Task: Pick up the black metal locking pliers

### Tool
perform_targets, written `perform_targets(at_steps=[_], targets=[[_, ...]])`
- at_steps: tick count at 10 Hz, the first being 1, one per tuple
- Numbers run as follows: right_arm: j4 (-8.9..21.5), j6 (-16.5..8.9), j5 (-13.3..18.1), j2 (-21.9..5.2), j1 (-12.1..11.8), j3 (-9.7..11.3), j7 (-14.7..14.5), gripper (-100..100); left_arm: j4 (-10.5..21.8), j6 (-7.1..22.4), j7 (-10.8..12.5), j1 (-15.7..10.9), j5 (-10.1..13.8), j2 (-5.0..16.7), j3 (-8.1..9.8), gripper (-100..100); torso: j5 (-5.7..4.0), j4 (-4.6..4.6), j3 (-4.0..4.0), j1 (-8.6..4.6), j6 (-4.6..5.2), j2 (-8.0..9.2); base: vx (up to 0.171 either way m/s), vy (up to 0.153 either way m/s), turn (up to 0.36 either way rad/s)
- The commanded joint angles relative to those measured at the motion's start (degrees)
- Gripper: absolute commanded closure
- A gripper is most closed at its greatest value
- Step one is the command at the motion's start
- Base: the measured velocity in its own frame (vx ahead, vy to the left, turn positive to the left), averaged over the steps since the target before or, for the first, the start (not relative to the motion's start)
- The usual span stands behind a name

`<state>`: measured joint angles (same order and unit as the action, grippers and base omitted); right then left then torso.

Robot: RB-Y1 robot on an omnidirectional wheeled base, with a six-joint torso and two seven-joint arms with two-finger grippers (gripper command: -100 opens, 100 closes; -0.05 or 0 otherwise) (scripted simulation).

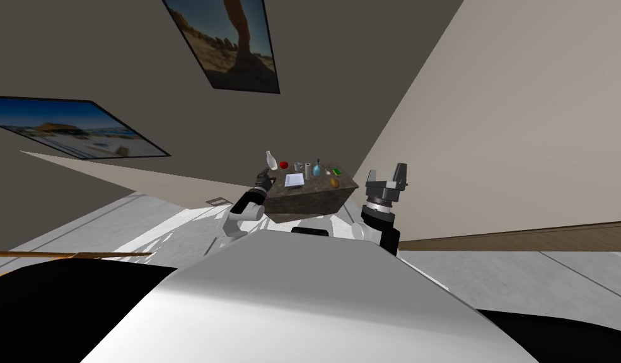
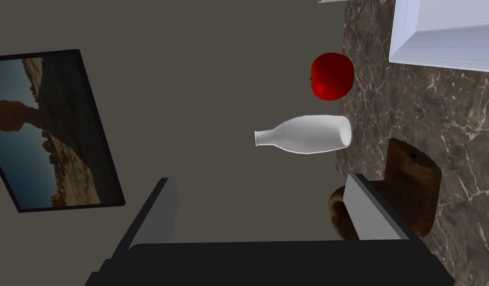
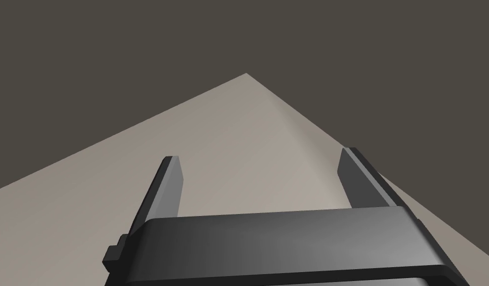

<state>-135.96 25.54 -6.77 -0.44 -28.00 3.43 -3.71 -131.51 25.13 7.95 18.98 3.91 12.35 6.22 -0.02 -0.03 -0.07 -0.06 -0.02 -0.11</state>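
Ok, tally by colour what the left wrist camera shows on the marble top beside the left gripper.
Red: 1, the apple
White: 1, the bottle
Brown: 1, the brown object next to one finger
Pale blue-white: 1, the flat box
Total: 4, not counting a pale sliver at the picture's edge that I cannot identify.

No words, numbers, brands or signs can be read anywhere. The far picture [image 1: 230,41] on the wall carries a rock arch and the left picture [image 1: 69,129] a shore, both without legible lettering. The white pad [image 2: 447,32] on the surface [image 2: 461,124] bears a faint raised pattern, too fine to read as letters.
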Motion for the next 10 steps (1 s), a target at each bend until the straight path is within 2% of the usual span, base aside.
perform_targets(at_steps=[1,10], targets=[[0.0,0.0,0.0,0.0,0.0,0.0,0.0,0,-0.08,1.91,-0.07,-0.16,-0.12,-0.11,0.01,-100,0.0,0.0,0.0,0.0,0.0,0.0,0.015,-0.004,0.003],[0.0,0.0,0.0,0.0,0.0,0.0,0.0,0,0.78,17.87,-0.54,-3.22,-1.1,-0.79,2.21,-100,0.0,-0.01,-0.01,0.01,-0.01,-0.01,0.035,-0.015,-0.049]])
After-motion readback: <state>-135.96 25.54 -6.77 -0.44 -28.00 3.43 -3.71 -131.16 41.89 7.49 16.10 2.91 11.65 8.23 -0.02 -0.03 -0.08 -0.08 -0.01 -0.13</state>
